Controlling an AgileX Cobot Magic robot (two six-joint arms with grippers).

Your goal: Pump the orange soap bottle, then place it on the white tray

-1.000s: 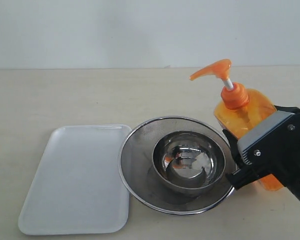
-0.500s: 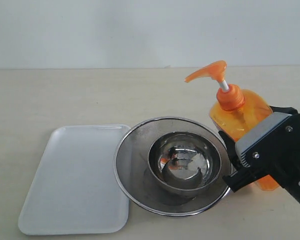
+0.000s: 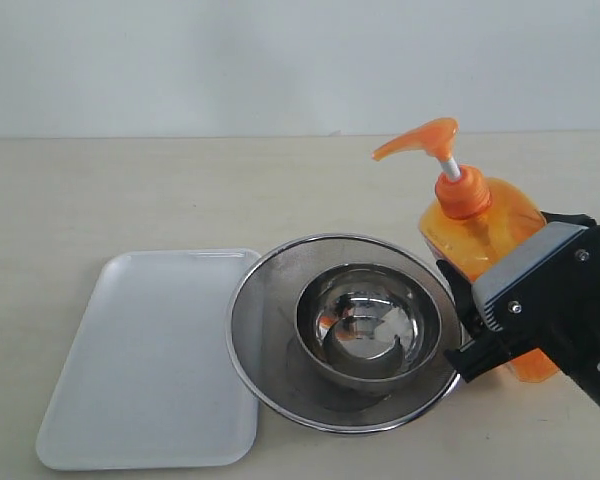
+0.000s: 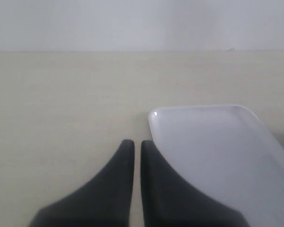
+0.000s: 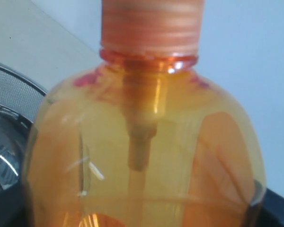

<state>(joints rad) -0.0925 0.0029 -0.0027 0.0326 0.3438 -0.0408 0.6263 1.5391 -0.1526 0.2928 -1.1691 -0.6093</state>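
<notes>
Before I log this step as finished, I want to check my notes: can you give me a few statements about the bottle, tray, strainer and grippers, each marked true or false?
1. The orange soap bottle stands on the white tray. False: the right gripper grips it, on the far side of the mesh strainer from the tray.
2. A steel bowl sits inside the mesh strainer. True.
3. The left gripper holds the bottle. False: it is shut on nothing, near a corner of the tray.
4. In the exterior view, the strainer lies between the tray and the bottle. True.
</notes>
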